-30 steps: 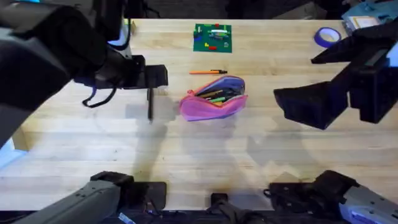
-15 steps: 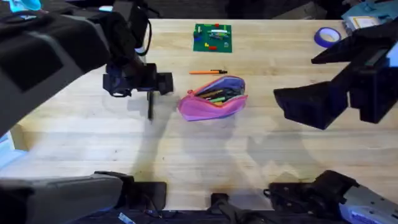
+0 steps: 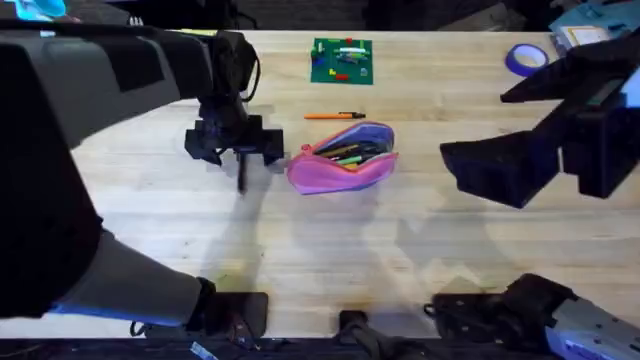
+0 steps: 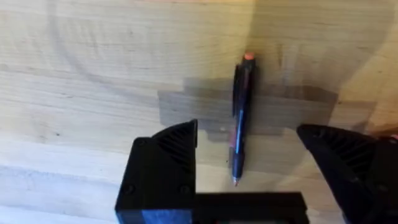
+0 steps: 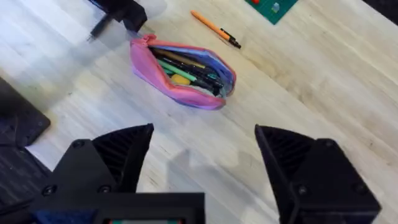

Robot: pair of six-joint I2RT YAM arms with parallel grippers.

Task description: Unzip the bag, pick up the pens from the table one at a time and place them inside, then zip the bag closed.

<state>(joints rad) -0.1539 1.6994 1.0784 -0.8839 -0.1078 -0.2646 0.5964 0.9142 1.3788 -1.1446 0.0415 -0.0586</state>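
Observation:
The pink bag [image 3: 342,160] lies unzipped at mid-table, with several pens showing inside it [image 5: 183,70]. An orange pen [image 3: 335,116] with a black end lies just behind the bag. Left of the bag a dark pen [image 3: 241,176] with an orange tip lies on the table [image 3: 330,240]. My left gripper [image 4: 249,155] hangs open right over that pen [image 4: 241,118], one finger on each side, not touching it. My right gripper [image 5: 205,155] is open and empty, raised above the table to the right of the bag.
A green board [image 3: 342,60] with small pieces sits at the back centre. At the far right corner there is a roll of blue tape [image 3: 525,58]. Bare wood stretches in front of the bag.
The left arm has come down toward the table, and its gripper now sits over the dark pen. The bag, the pens and the right arm have stayed put.

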